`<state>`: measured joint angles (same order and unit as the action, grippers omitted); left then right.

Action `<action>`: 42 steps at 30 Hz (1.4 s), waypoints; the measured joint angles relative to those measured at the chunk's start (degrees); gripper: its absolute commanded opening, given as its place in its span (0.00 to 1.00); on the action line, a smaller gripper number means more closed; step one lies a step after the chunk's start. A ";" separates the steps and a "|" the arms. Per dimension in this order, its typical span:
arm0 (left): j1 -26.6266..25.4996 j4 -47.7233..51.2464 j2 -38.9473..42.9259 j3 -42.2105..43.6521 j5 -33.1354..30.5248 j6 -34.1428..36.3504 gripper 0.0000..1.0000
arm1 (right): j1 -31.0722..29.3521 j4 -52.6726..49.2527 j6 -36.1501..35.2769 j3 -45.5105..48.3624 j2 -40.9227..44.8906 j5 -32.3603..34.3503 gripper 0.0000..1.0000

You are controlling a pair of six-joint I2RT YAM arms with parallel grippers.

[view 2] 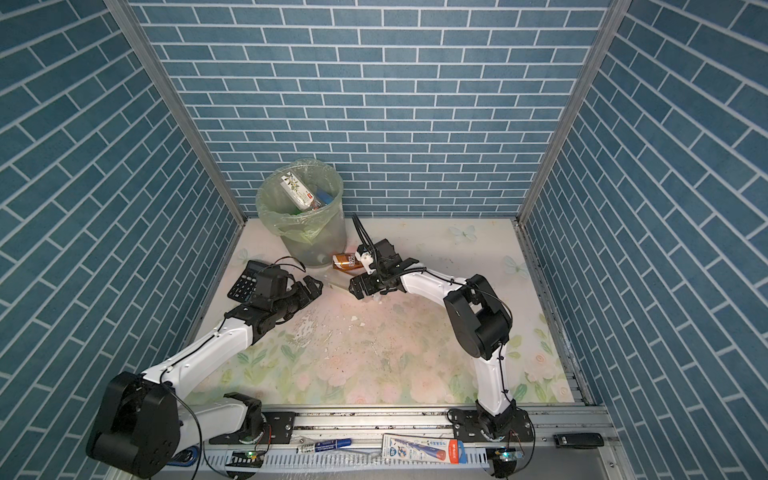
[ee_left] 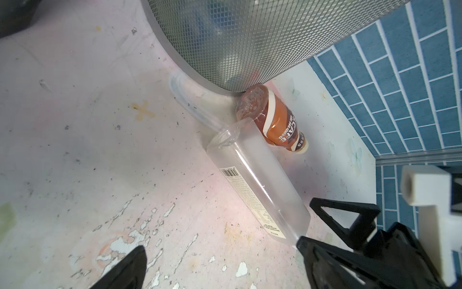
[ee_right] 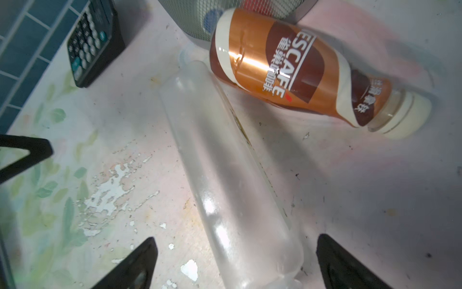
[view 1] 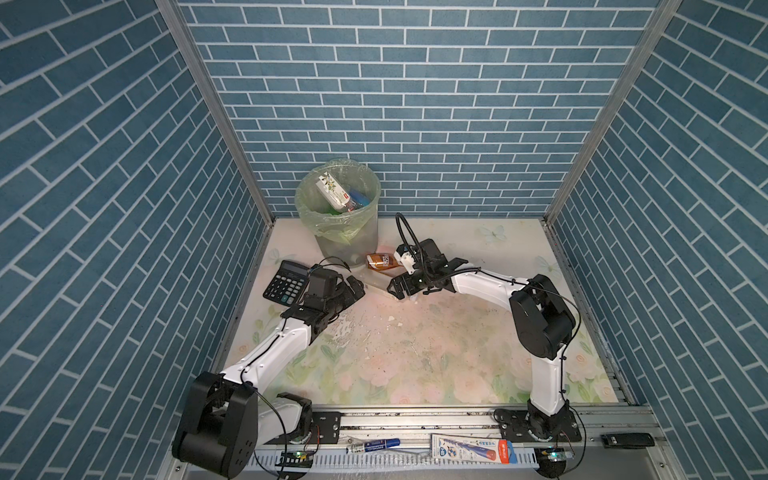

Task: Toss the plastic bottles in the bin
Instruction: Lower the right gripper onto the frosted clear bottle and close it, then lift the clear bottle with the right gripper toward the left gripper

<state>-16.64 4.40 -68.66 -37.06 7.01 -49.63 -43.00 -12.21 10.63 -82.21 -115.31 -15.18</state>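
Currently, left gripper (view 1: 359, 286): hanging wide open, holding nothing.
Right gripper (ee_right: 237, 240): hanging wide open astride the clear bottle (ee_right: 225, 175), not clamping.
Brown bottle (ee_right: 275, 67): lying against the bin (view 1: 345, 245).

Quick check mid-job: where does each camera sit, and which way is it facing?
Top views: high in front, looking down and back at the table, bin, left arm and right arm.
Left wrist: on the left arm, low, facing the clear bottle and brown bottle beside the bin; left gripper fingertips show.
Right wrist: on the right arm, facing the same bottles and the calculator; right gripper fingertips show.
Shared: both wrist views see both bottles.
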 measured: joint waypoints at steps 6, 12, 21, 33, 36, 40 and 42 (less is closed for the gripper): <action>0.87 -0.04 0.83 0.61 0.96 -0.74 0.99 | -2.14 -0.96 -3.26 -0.07 -3.32 4.35 0.96; 1.95 -0.02 0.83 0.74 1.86 -1.07 0.99 | -2.82 -1.20 -5.20 -0.11 -4.52 5.97 0.80; 3.34 -0.11 1.29 1.86 2.75 -2.08 0.99 | -3.63 -1.01 -7.04 -0.13 -5.40 7.10 0.62; 4.76 -0.04 4.09 3.19 2.86 -2.91 0.99 | -4.63 -1.01 -7.74 -0.13 -5.42 7.23 0.45; 4.90 -0.24 4.09 3.23 3.32 -3.15 0.99 | -4.70 -1.20 -7.69 -0.13 -5.31 6.75 0.44; 4.92 -1.86 3.78 3.23 4.46 -3.58 0.99 | -4.85 -2.34 -7.63 -0.13 -4.52 5.70 0.44; 4.94 -3.21 3.21 3.23 5.38 -3.80 0.99 | -4.90 -2.82 -7.50 -0.13 -3.65 4.98 0.43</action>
<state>-11.70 1.19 -65.45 -33.82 12.38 -53.43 -47.90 -15.03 3.14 -82.35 -118.96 -10.20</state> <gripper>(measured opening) 0.994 0.605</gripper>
